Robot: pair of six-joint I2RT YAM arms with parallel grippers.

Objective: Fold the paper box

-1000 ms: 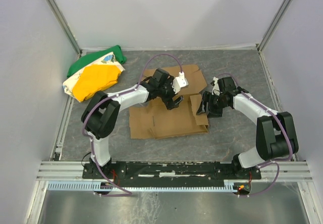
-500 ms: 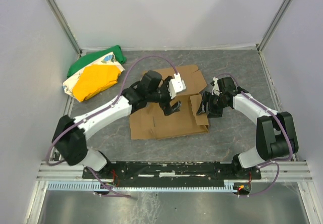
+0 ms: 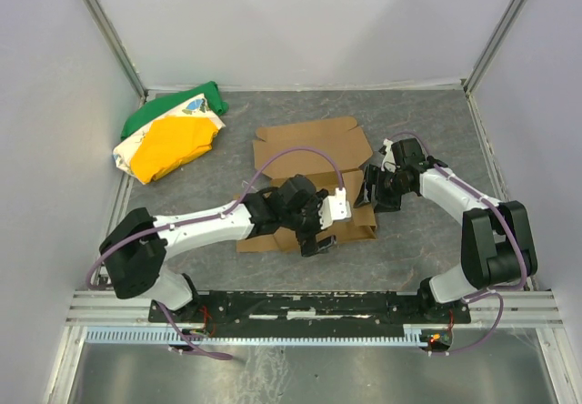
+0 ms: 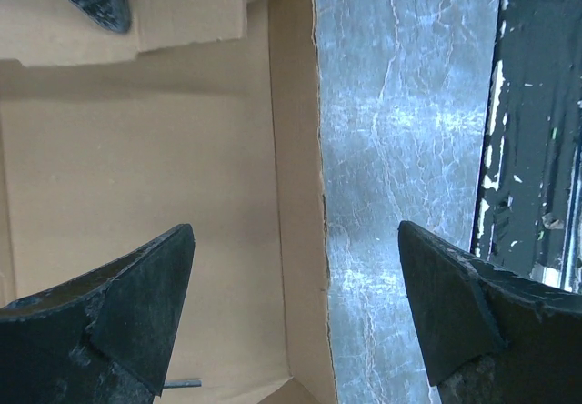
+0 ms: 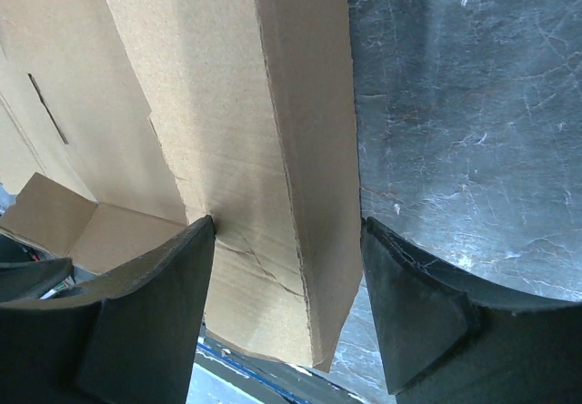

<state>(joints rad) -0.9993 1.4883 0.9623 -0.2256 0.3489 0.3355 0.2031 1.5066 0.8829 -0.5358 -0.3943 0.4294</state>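
Note:
The paper box lies as a brown cardboard sheet in the middle of the table, partly folded. My left gripper hangs over its near edge. In the left wrist view the gripper is open, with the box's edge running between the fingers and neither finger touching it. My right gripper is at the box's right side. In the right wrist view it is part open around a raised, folded side flap, with both fingers close to the cardboard.
A green, yellow and white cloth bundle lies at the back left. White walls enclose the grey table on three sides. The black base rail runs along the near edge, close to the left gripper.
My left arm has swung from the far middle of the box down to its near edge, still open. The right gripper has held its place on the side flap.

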